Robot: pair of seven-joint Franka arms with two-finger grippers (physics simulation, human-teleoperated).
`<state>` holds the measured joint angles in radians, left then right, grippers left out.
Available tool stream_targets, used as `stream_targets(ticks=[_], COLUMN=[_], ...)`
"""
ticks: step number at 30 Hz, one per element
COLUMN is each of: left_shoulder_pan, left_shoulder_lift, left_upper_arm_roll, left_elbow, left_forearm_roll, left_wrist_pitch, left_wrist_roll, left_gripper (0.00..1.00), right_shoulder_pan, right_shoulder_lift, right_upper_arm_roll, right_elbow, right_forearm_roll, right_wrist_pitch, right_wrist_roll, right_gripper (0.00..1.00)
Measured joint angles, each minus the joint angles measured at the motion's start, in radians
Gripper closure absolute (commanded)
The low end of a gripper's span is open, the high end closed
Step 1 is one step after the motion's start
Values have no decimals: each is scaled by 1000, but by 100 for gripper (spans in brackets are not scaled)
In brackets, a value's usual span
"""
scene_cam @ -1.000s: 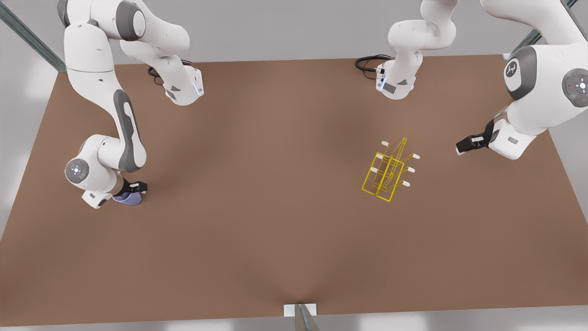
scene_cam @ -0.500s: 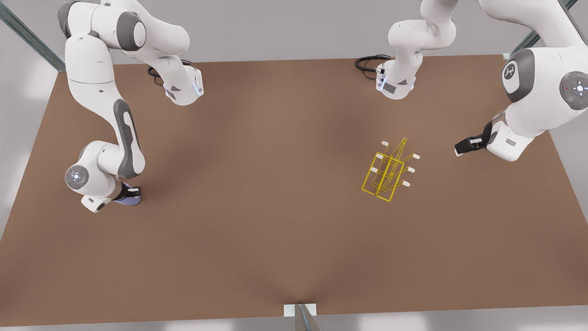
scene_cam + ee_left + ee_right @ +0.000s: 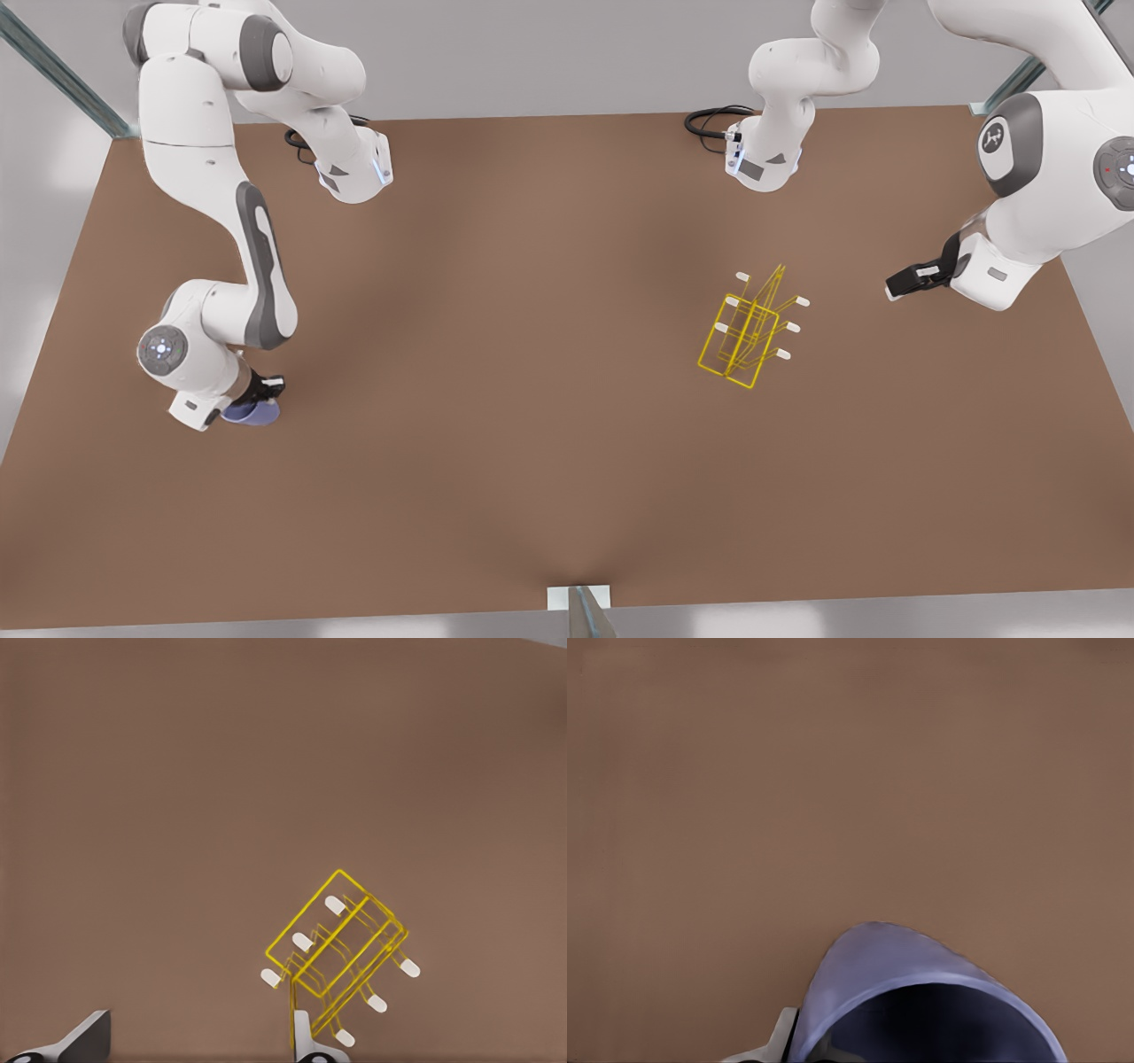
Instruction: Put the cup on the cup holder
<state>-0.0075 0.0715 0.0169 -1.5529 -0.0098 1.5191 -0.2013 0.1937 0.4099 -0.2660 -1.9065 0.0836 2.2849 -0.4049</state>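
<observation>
The right gripper [image 3: 266, 396] is pinching the cup [image 3: 252, 412] at the front view's left, apparently just grasped, so next comes carrying it across to the holder [image 3: 742, 332], where the left gripper [image 3: 897, 289] is waiting, fingers spread.
</observation>
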Motion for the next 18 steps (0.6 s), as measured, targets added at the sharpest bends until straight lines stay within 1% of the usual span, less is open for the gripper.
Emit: stream_targets(ticks=[2,3,8,11,14,18], left_shoulder_pan=[-5,-8,-9,-1,1,-3], left_shoulder_lift=[0,0,0,1,1,3], left_upper_arm_roll=[4,7,18,20,20,20], left_elbow=[0,0,0,0,0,0], left_forearm_roll=[0,0,0,0,0,0], left_wrist_pitch=[0,-1,-3,-3,-3,-2], left_wrist_roll=[1,4,17,23,28,33], left_gripper=[0,0,0,0,0,0], right_shoulder_pan=[48,72,153,236,317,446], right_shoulder_lift=[-1,-1,17,97,203,308], right_upper_arm_roll=[15,19,87,106,117,119], right_elbow=[92,111,132,203,309,414], right_forearm_roll=[71,132,521,766,998,1267], right_wrist_pitch=[-71,-104,-233,-276,-299,-253], right_wrist_roll=[-1,-1,-2,-3,-4,-10], right_gripper=[79,79,79,79,79,79])
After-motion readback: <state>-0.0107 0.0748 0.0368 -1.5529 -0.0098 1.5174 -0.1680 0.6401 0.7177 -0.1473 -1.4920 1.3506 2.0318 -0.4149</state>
